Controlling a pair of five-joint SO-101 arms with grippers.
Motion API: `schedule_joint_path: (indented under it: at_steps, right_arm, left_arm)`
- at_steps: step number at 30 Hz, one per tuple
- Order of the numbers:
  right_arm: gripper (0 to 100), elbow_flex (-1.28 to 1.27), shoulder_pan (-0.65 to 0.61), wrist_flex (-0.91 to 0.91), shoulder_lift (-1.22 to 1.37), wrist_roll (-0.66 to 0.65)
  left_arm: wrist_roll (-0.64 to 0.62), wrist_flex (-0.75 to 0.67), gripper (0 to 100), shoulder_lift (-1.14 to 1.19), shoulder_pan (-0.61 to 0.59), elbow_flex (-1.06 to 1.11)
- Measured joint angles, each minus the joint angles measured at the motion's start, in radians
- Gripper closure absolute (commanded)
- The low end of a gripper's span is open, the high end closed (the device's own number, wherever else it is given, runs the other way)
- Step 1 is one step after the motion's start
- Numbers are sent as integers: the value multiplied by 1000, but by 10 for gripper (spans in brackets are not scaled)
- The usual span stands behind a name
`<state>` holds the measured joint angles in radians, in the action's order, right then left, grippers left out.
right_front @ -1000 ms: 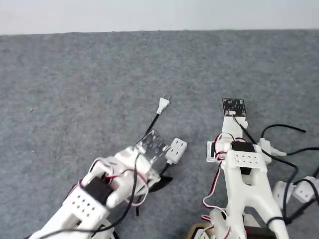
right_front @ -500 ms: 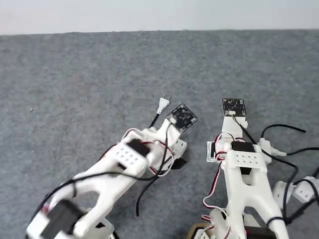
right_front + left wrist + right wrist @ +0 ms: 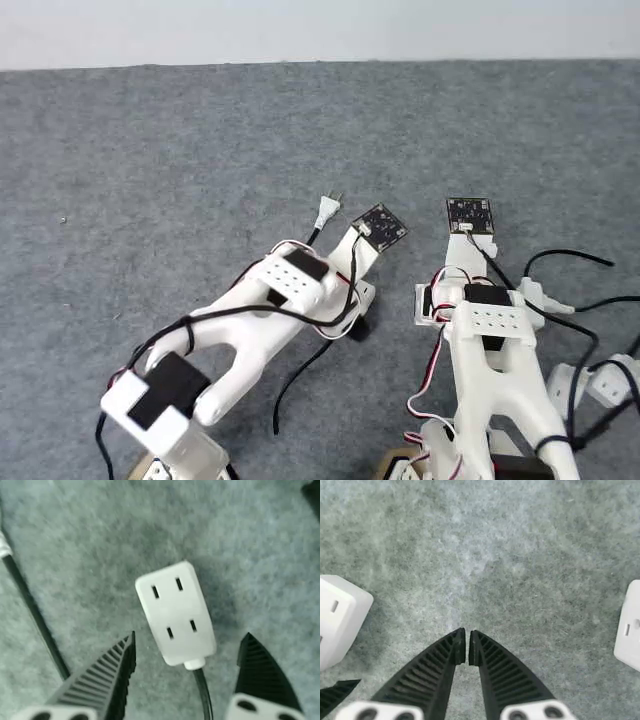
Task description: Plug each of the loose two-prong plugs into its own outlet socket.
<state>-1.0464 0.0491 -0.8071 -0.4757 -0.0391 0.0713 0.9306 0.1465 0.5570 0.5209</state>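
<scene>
Left jaws are hanging wide open over the white two-socket outlet block (image 3: 176,615), one on each side of its cord end, not touching it, while the left arm (image 3: 270,310) is covering most of that block from above. The loose two-prong plug (image 3: 327,208) is lying on the grey carpet (image 3: 150,170) just beyond the block, its black cord (image 3: 30,615) trailing back close beside the block. Right jaws are sitting closed on nothing to the block's right, with more white outlet pieces (image 3: 610,382) and black cables (image 3: 565,258) lying farther right.
</scene>
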Motion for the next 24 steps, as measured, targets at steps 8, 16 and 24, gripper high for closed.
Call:
schedule_joint_path:
  at_steps: [8, 16, 24]
  right_arm:
    - [977, 0, 0, 0, 0, 0]
    - [977, 0, 0, 0, 0, 0]
    - [977, 0, -2, 0, 0, 0]
  left_arm:
    - [-110, 60, 952, 81, 3, -115]
    - [-146, 64, 987, 114, 2, -167]
    - [-471, 221, 988, 114, 2, -186]
